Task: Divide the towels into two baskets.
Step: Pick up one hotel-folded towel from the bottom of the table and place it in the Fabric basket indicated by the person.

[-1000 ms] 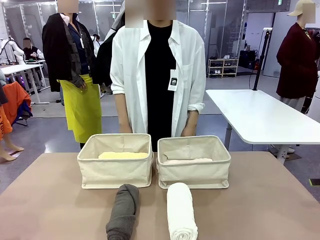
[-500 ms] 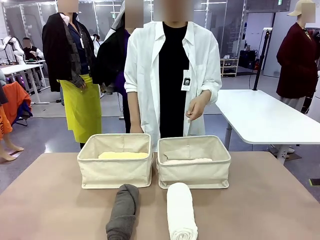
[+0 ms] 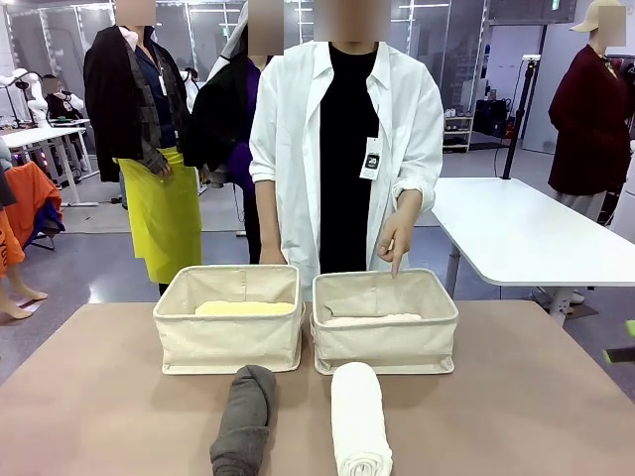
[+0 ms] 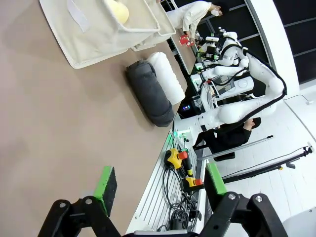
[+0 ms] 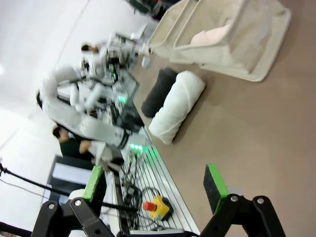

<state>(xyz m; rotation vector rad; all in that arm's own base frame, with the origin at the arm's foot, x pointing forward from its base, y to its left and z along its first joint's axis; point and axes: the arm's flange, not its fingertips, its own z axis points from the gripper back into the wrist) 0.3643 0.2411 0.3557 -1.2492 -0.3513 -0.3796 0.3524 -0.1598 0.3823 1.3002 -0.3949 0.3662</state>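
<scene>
Two beige baskets stand side by side at mid-table. The left basket (image 3: 228,347) holds a pale yellow towel (image 3: 243,308); the right basket (image 3: 385,347) holds a pale pink towel (image 3: 372,319). In front of them lie a dark grey towel (image 3: 245,421) and a white towel (image 3: 358,421). The person's hand (image 3: 395,243) points a finger down at the right basket. My left gripper (image 4: 160,182) is open over bare table, well away from the grey towel (image 4: 148,91) and white towel (image 4: 165,74). My right gripper (image 5: 155,182) is open too, apart from the white towel (image 5: 177,106).
The brown tabletop (image 3: 99,397) has free room on both sides of the rolls. A cable tray with a yellow stop button (image 5: 158,207) runs along the near table edge. A white table (image 3: 516,228) stands behind on the right, and other people stand farther back.
The person stepped to the right, raised a hand and now points it down at the right basket. A green tip has appeared at the front view's right edge. Towels and baskets have not moved.
</scene>
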